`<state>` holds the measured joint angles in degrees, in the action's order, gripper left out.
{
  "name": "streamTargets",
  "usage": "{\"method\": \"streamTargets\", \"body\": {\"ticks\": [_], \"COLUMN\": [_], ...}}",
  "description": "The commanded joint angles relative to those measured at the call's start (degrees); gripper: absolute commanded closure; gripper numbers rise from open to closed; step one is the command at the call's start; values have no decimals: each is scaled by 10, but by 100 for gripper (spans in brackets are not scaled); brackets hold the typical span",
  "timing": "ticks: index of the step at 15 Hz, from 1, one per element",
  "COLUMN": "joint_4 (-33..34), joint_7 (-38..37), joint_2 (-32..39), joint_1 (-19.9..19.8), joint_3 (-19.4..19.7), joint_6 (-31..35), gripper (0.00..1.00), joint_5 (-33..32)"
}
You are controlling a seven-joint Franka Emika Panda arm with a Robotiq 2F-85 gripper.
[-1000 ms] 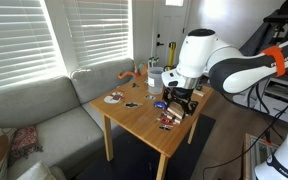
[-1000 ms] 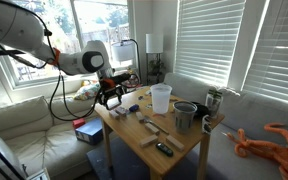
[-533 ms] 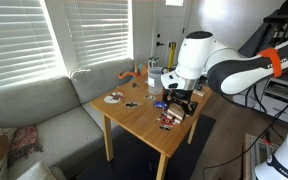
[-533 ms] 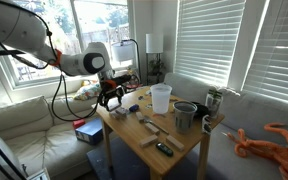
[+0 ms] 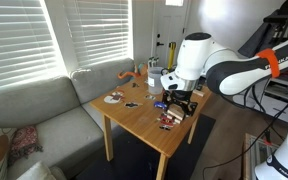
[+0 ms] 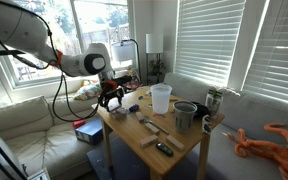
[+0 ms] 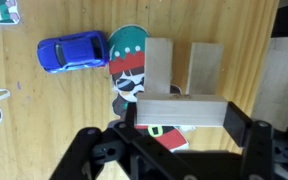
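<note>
Your gripper is pinching a wooden block crosswise, down at the desk. Two more wooden blocks lie side by side just beyond it. A cartoon figure is beside them, with a blue toy car next to it.

Daylight comes through slatted blinds into the living room where I work. A small wooden table stands on a dark rug beside a grey sofa. In an exterior view, a white couch sits below a bright window.
</note>
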<state>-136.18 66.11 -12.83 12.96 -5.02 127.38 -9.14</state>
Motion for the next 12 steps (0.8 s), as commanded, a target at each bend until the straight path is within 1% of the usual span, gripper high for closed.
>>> {"method": "streamTargets", "body": {"ticks": [1,12], "joint_4": [14,17], "joint_7": [18,12], "joint_2": [11,16], "joint_1": [-4,-6], "joint_3": [0,-2], "joint_6": [-7,-13], "gripper": [40,40], "joint_5": [11,6]}}
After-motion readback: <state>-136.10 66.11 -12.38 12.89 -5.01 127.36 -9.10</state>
